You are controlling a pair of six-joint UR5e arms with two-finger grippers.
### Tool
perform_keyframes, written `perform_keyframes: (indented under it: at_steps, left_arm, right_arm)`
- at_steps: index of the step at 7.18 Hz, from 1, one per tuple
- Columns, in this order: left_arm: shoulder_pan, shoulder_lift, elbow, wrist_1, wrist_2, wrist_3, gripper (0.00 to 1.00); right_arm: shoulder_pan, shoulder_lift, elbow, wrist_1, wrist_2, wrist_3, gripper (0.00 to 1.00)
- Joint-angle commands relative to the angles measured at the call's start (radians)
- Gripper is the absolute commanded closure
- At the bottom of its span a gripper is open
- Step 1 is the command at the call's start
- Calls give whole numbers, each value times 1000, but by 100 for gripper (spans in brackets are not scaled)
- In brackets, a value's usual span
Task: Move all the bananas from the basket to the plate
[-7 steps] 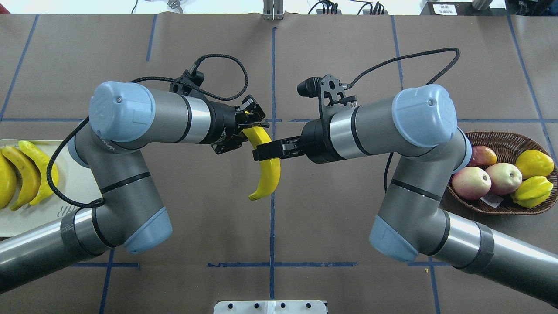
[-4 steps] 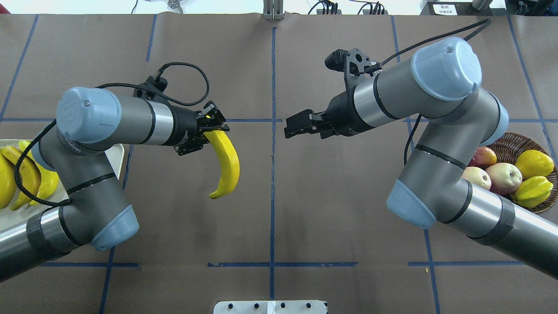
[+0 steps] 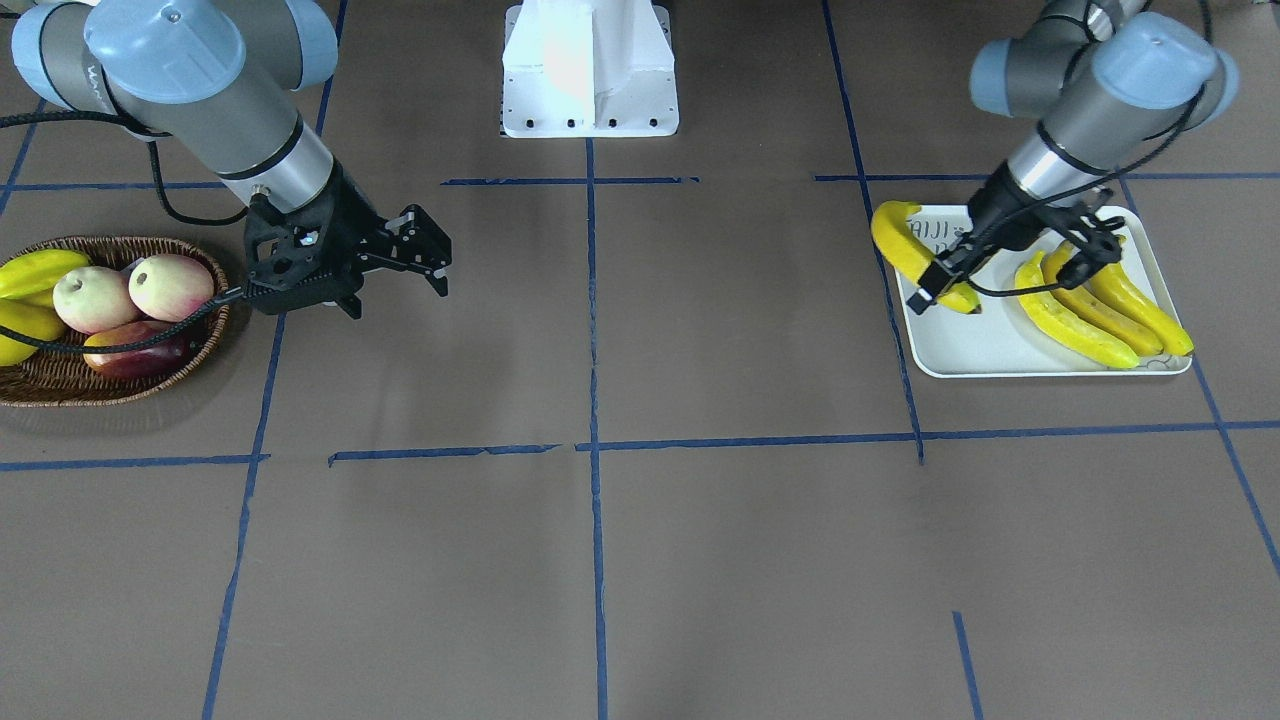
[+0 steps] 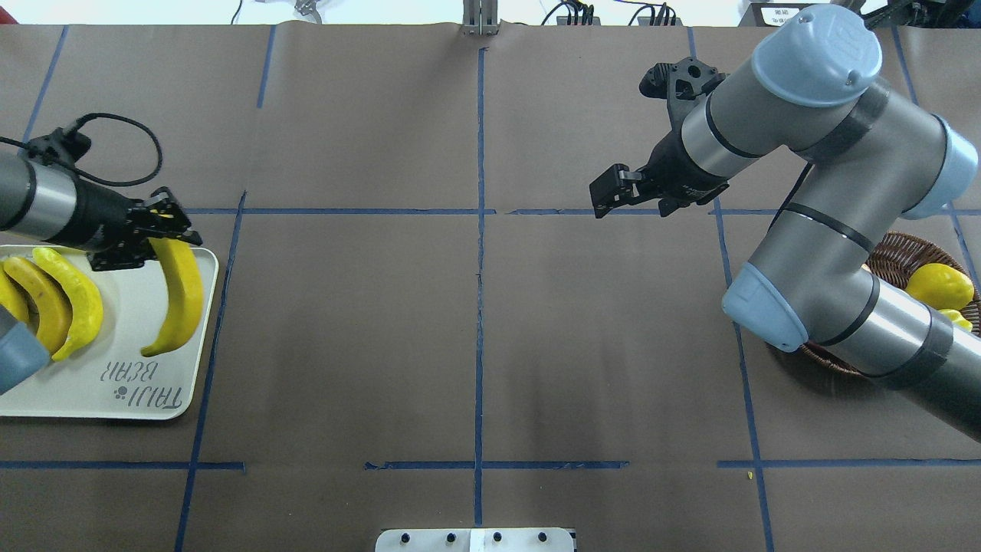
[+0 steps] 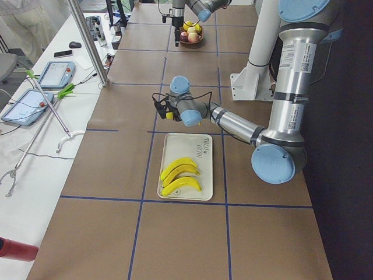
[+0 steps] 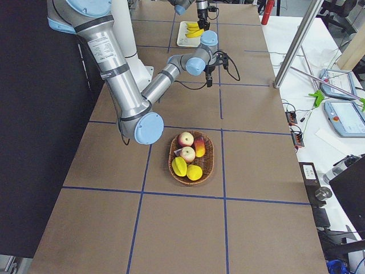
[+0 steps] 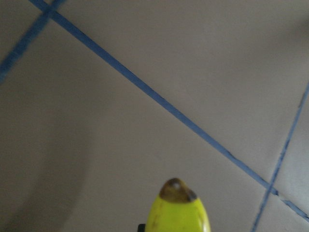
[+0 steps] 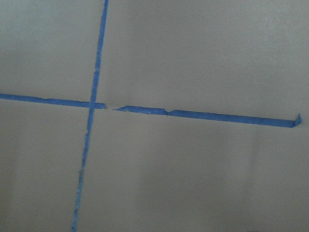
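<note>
The table (image 4: 345,322) is covered in brown paper and marked into big squares with blue tape (image 4: 479,307) — torn and gapped in places. Along the operators' side runs a white bench (image 5: 35,192) with two tablets (image 5: 55,73), a mouse (image 5: 74,44) and loose cables. A metal post (image 5: 87,41) rises at its edge. Behind the opposite side everything is black (image 5: 349,146) — screen or floor, hard to tell. The light is even and the shadows soft.
</note>
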Motion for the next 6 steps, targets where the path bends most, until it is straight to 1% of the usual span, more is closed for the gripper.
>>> perform_keyframes:
  at_steps: [1, 3, 4, 5, 6]
  left_arm:
    - [-57, 62, 103, -11, -35, 118, 100]
    - [-53, 54, 166, -33, 31, 129, 94]
    - [-54, 65, 177, -48, 34, 159, 71]
    - [-57, 68, 180, -59, 34, 212, 20]
    - [-60, 85, 163, -60, 25, 227, 1]
  right_arm:
    - [30, -28, -1, -19, 2, -70, 0]
    - [27, -27, 2, -16, -5, -71, 0]
    - [27, -27, 5, -16, -8, -69, 0]
    - [27, -28, 2, -16, -8, -69, 0]
    - [27, -28, 6, -16, -8, -69, 0]
